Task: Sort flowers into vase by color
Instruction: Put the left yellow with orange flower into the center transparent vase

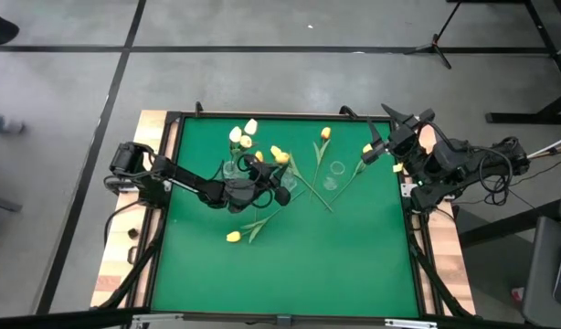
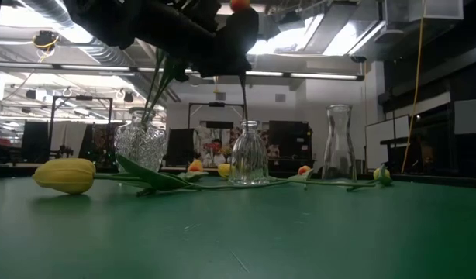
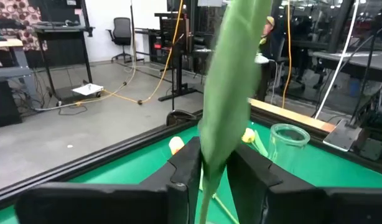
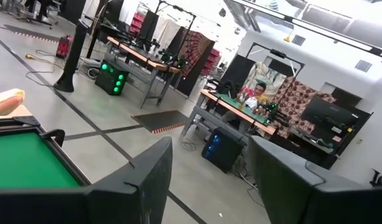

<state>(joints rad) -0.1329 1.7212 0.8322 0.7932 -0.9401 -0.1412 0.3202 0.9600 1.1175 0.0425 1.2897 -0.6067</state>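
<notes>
My left gripper (image 3: pixel 214 177) (image 1: pixel 279 187) hovers over the small glass bottle vase (image 2: pixel 248 155) mid-table, open, its fingers on either side of a tulip's green stem and leaf (image 3: pixel 225 93). That stem (image 2: pixel 243 97) runs down into the bottle's neck. A cut-glass vase (image 2: pixel 139 143) (image 1: pixel 230 169) holds white tulips (image 1: pixel 235 135). A tall carafe (image 2: pixel 339 147) (image 1: pixel 335 169) stands to the right. Yellow tulips lie loose on the mat (image 1: pixel 233 236) (image 1: pixel 324 132) (image 1: pixel 367 148). My right gripper (image 4: pixel 209 180) (image 1: pixel 395 132) waits open and empty, high at the table's right edge. My left gripper's fingers (image 3: pixel 185 171) point level and stand on either side of the tulip's upright stem, just below the leaf (image 3: pixel 214 158). A gap shows beside the thin stem, and I cannot tell whether the fingers touch it. The stem's lower end is inside the bottle vase.
The green mat (image 1: pixel 354 265) has free room across its near half, apart from the lying yellow tulip (image 2: pixel 65 174). The three vases and crossed stems (image 1: pixel 312 183) crowd the far middle. A raised dark rim (image 1: pixel 162 228) borders the mat.
</notes>
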